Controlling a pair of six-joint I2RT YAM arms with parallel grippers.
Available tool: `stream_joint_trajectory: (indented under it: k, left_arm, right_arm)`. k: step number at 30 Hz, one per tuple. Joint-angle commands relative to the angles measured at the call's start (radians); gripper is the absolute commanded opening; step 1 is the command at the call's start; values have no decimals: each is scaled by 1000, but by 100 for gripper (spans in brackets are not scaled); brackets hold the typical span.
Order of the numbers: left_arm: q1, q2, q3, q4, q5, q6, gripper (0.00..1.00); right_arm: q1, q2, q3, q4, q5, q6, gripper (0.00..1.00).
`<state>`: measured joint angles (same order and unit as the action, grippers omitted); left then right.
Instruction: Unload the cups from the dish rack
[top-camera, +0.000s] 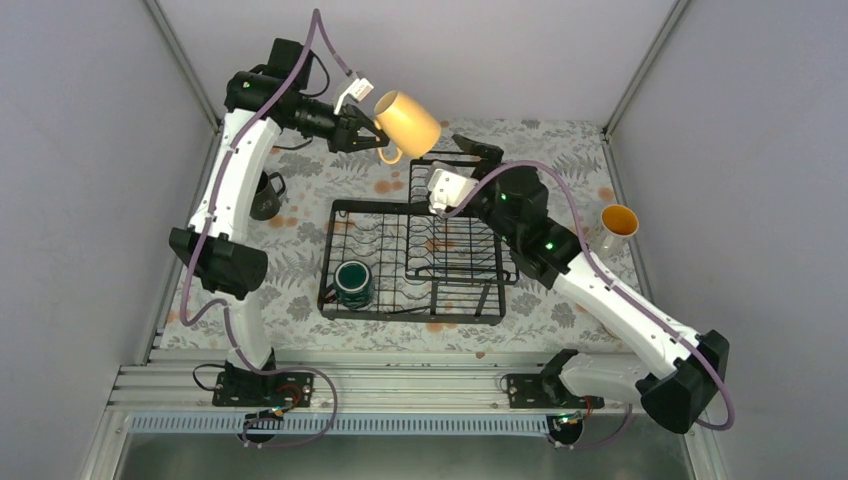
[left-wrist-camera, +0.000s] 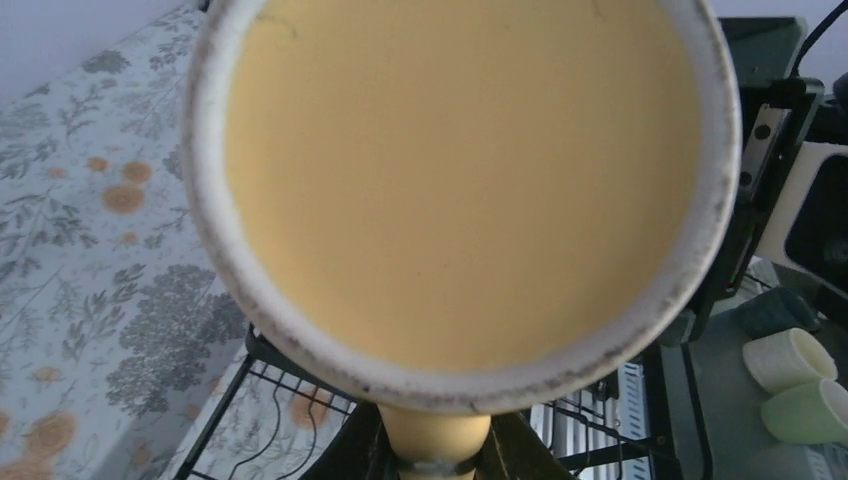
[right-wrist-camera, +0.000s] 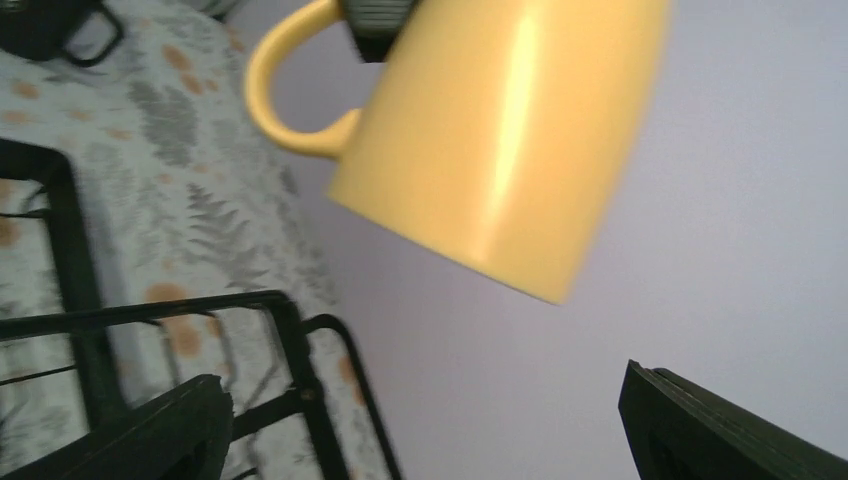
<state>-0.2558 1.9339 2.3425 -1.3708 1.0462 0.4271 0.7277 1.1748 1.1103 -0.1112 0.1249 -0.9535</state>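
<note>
The left gripper (top-camera: 383, 143) is pinched tight on the handle of the pale yellow mug (top-camera: 407, 122). It holds the mug in the air just past the far left corner of the dish rack (top-camera: 410, 262). The mug is tipped on its side, base turned back toward the left arm and handle underneath.

From the left wrist the mug's base fills much of the view. Only dark slivers of the fingers (left-wrist-camera: 352, 452) show either side of the handle, and the rack is reduced to a few wires below.

The right gripper (right-wrist-camera: 430, 435) hangs over the rack's far end with its jaws spread wide and nothing between them. Its camera catches the yellow mug from the side, the base cut off at the top edge.

A teal mug (top-camera: 353, 283) sits in the rack's near left corner. A black mug (top-camera: 265, 195) stands on the floral cloth (top-camera: 300, 262) to the left, partly behind the left arm. A tall white mug (top-camera: 615, 228) with an orange inside stands to the right, its lower part hidden by the right arm.

A pale stubby cylinder (left-wrist-camera: 790, 360) and a greenish one (left-wrist-camera: 805, 412) are too blurred to name.
</note>
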Motion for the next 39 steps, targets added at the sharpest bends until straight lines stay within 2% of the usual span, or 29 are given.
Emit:
stream_joint_trajectory:
  k: [1,9,19,22,27,29,32,34,35,39]
  left_arm:
    - [1,-39,18,13,174,12,2]
    - [-39,-12,-47,12,168,-13,2]
    - [-89,-5,-79,10,165,-13,2]
    - [-98,-13,-128,10,151,-13,2]
    - [-99,-9,-139,11,138,-7,4]
    - [-100,1,-127,10,130,-6,6]
    - [-103,23,-121,10,116,-7,16]
    - [-107,34,-121,10,110,-5,27]
    - [-109,36,-120,11,107,-1,28]
    - [-117,45,-98,10,93,10,33]
  right_arm:
    - [9,-76,-66,304,81,-113,100]
    - [39,-54,-175,484,130,-247,99]
    - [61,26,-229,823,179,-383,92]
    - [61,48,-257,955,188,-464,82]
    - [61,36,-273,1003,158,-470,64]
    - [61,34,-292,1033,143,-477,62]
    - [65,32,-326,1094,118,-504,57]
    - [71,34,-345,1124,105,-528,52]
    - [75,35,-348,1128,101,-537,49]
    - [93,37,-350,1118,103,-552,28]
